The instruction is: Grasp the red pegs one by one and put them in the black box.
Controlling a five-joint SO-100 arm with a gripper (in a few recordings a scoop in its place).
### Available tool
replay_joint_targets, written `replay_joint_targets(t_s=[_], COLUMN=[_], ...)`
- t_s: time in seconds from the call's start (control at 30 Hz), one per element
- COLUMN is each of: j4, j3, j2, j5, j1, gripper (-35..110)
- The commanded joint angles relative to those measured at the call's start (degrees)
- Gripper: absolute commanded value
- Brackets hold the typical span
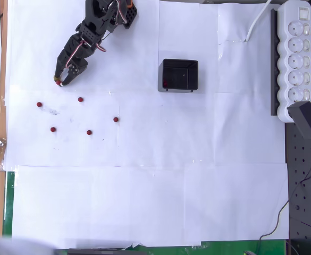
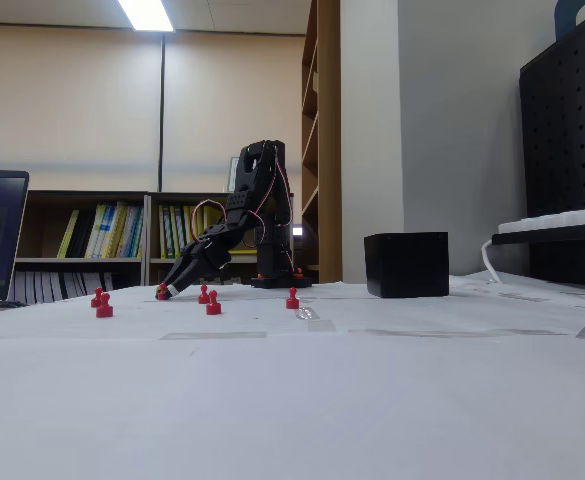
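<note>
Gripper (image 1: 60, 81) (apparently clamping) peg (image 1: 57, 81), paper's edge.

Overhead view: my end effector (image 1: 60, 81) sits at a peg (image 1: 57, 81) upper left. Five pegs (image 1: 80, 99) lie scattered just below it. Box (image 1: 179, 75) well right, one peg inside (image 1: 166, 83). Power strip (image 1: 296, 58) far right on the surface (image 1: 198, 186).

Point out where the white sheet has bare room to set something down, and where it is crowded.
Free: the wide lower stretch of the white sheet, below the red pegs, and the patch between the black box and the power strip. Crowded: upper left, where the tool sits at a peg.
</note>
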Motion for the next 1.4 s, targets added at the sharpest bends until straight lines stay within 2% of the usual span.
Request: replay_joint_targets(t_s=[0.0, 0.1, 0.27, 0.37, 0.5, 0.67, 0.83, 0.97, 1.1, 1.27, 1.37], j4=[7.2, 24.8, 79.1, 104.9, 127.3, 129.5, 128.8, 123.5, 120.1, 108.5, 104.9], j3=[0.9, 4.0, 23.9, 37.3, 55.8, 72.3, 84.8, 86.6, 83.4, 75.2, 72.4], j2=[-2.7, -8.3, -18.6, -21.7, -23.0, -23.8, -21.2, -17.9, -11.6, -6.2, -3.5], j5=[1.3, 5.2, 11.2, 10.5, 4.0, -13.2, -24.9, -30.8, -34.5, -36.9, -36.7], j1=[1.0, 1.0, -0.9, -6.1, -18.5, -38.6, -59.8, -73.7, -81.7, -83.6, -84.6], gripper=[0, 0, 0, 0, 0, 0, 0, 0, 0, 0, 0])
